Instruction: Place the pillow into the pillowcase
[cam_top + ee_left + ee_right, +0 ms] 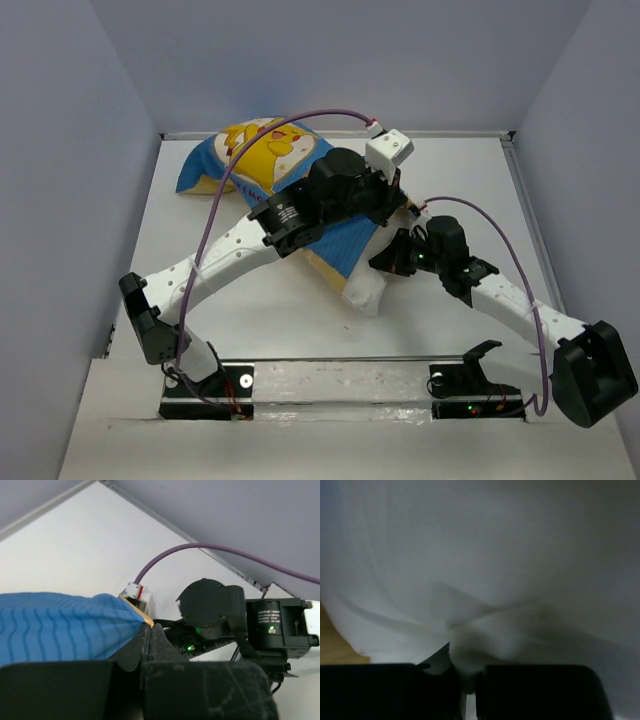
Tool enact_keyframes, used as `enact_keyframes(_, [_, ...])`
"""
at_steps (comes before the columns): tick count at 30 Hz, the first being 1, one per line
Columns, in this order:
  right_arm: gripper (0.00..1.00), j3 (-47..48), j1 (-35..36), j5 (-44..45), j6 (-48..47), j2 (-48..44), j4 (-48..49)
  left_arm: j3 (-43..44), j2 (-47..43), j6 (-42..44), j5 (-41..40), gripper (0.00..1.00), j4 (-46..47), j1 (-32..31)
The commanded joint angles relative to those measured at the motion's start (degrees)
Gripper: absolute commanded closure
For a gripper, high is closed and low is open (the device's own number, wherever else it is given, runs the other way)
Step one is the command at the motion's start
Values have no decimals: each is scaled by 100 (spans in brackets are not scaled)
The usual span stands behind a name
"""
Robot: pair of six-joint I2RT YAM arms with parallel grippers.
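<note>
Counted on table: one pillowcase, blue side up; one pillow, white corner showing at near end. Two grippers: left gripper pinching pillowcase edge, right gripper pinching pillow fabric.

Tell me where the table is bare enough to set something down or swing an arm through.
Bare table: far right, between the right gripper and the right wall; left side, between the pillowcase and the left wall; near middle, between both arms, in front of the pillow. Crowded: the centre, where both arms meet over the fabric.
</note>
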Motion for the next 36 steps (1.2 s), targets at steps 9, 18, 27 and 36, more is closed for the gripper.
enact_keyframes(9, [100, 505, 105, 2229, 418, -634, 2123, 1023, -688, -68, -97, 100, -553, -838])
enact_keyframes(18, [100, -543, 158, 3434, 988, 502, 3450, -2046, -2339, -948, -640, 100, -710, -838])
enact_keyframes(27, [100, 493, 211, 3945, 683, 644, 3646, -2762, -2492, -1451, 228, 100, -34, -1259])
enact_keyframes(36, [100, -489, 264, 3708, 1287, 818, 3529, -3963, -2078, -1502, -1642, 29, -43, -1224])
